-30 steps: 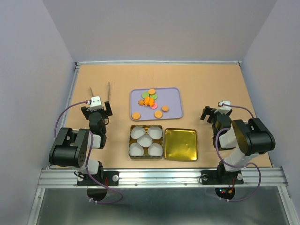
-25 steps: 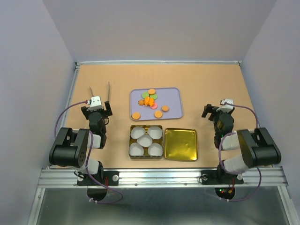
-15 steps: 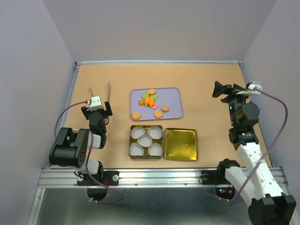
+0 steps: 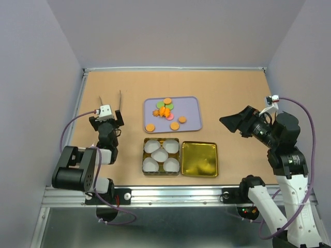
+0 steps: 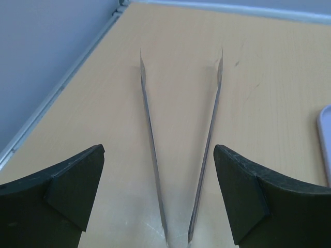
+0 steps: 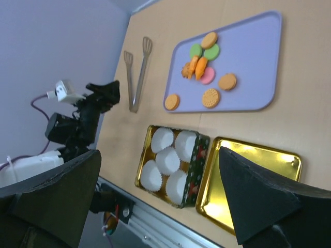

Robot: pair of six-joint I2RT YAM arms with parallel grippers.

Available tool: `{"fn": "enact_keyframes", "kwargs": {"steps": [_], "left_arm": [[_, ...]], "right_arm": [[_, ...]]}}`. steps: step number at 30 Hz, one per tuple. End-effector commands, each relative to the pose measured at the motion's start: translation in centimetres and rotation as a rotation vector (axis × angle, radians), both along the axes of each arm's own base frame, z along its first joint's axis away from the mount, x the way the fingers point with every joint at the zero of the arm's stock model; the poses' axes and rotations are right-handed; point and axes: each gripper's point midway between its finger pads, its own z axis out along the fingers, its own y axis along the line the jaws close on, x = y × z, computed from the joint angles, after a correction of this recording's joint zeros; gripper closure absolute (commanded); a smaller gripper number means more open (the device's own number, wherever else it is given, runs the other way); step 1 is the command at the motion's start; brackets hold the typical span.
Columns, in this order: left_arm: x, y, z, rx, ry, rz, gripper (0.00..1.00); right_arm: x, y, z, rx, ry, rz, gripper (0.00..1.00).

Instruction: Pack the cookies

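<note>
The cookies (image 4: 166, 109), mostly orange discs with a few green and pink, lie in a loose pile on a lavender tray (image 4: 192, 106) at mid-table. They also show in the right wrist view (image 6: 204, 67). My left gripper (image 4: 106, 123) rests low at the left, open and empty. Metal tongs (image 5: 150, 129) lie on the table between its fingers and extend ahead of them. My right gripper (image 4: 235, 122) is raised at the right and points left. It is open and empty (image 6: 160, 206), high above the table and clear of the tin.
A tin (image 4: 161, 156) holding several white paper cups sits near the front, with its gold lid (image 4: 199, 159) lying open-side up to its right. The tongs (image 4: 111, 101) lie left of the tray. Walls enclose the table on three sides.
My right arm has unfolded from its low rest and risen, and its gripper now points left over the table. The left arm has barely moved. The cookies, tin and tongs are unmoved.
</note>
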Motion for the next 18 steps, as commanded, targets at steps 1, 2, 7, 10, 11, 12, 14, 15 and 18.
{"fn": "enact_keyframes", "kwargs": {"steps": [1,2,7,10,11,12,14,15,18], "left_arm": [[1.7,0.5,11.4,-0.026,-0.230,0.092,0.01],[1.8,0.7,12.4,-0.024,-0.226,0.101,0.01],[1.5,-0.3,20.0,-0.163,-0.154,0.068,0.01],[1.1,-1.6,21.0,-0.199,-0.033,0.002,0.01],[0.9,-2.1,20.2,-0.220,0.049,-0.009,0.01],[0.8,-2.6,19.6,-0.225,0.107,-0.030,0.01],[0.6,-3.9,17.4,-0.244,0.242,-0.078,0.01],[0.8,-4.1,15.3,-0.243,0.336,-0.078,0.01],[-0.8,-3.8,10.3,-0.217,0.564,-0.042,0.01]], "right_arm": [[-2.8,1.1,-0.5,0.039,0.055,0.086,0.00],[-2.8,1.2,-0.7,0.037,0.062,0.096,0.00],[-2.8,2.3,-1.5,0.065,0.130,0.166,0.00],[-3.3,3.1,-1.8,0.067,0.141,0.247,0.00],[-2.5,2.6,-2.5,0.061,0.164,0.196,0.00],[-1.7,2.3,-3.7,0.069,0.219,0.157,0.00],[-1.3,2.2,-5.1,0.067,0.268,0.145,0.00],[-1.3,2.2,-5.7,0.066,0.283,0.148,0.00],[-0.8,1.8,-6.2,0.054,0.298,0.107,0.00]]}}
